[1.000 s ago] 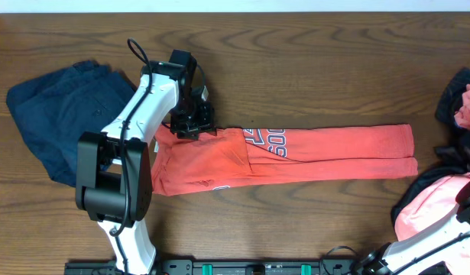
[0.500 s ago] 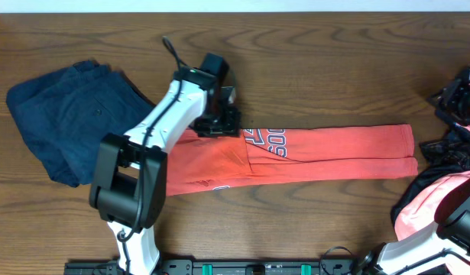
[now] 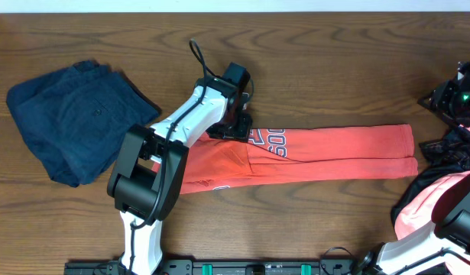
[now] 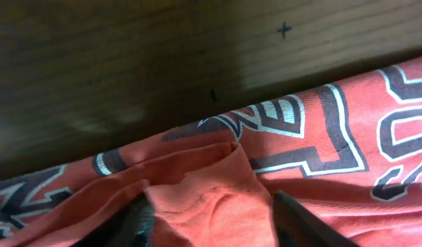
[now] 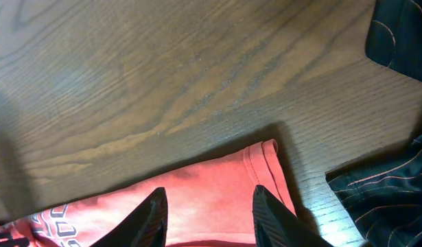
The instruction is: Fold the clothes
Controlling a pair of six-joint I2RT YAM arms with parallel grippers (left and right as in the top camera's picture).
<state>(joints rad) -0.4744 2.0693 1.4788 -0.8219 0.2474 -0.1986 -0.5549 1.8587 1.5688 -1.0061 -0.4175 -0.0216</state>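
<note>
Orange-red sweatpants (image 3: 334, 153) with a printed logo lie stretched left to right across the middle of the table. My left gripper (image 3: 236, 126) is open just above a bunched fold of their waist end, near the logo area; in the left wrist view the fabric (image 4: 313, 137) shows between the jaws (image 4: 211, 223). My right gripper (image 3: 448, 101) is at the far right edge, open and empty. In the right wrist view its fingers (image 5: 209, 218) hover over the pants' leg cuff (image 5: 262, 161).
A folded navy garment (image 3: 70, 118) lies at the left. A pile of black striped and pink clothes (image 3: 448, 191) sits at the right edge; the black cloth (image 5: 396, 27) also shows beside the cuff. Bare wood lies along the back.
My left gripper has moved right over the pants toward the logo. My right arm has lifted at the right edge.
</note>
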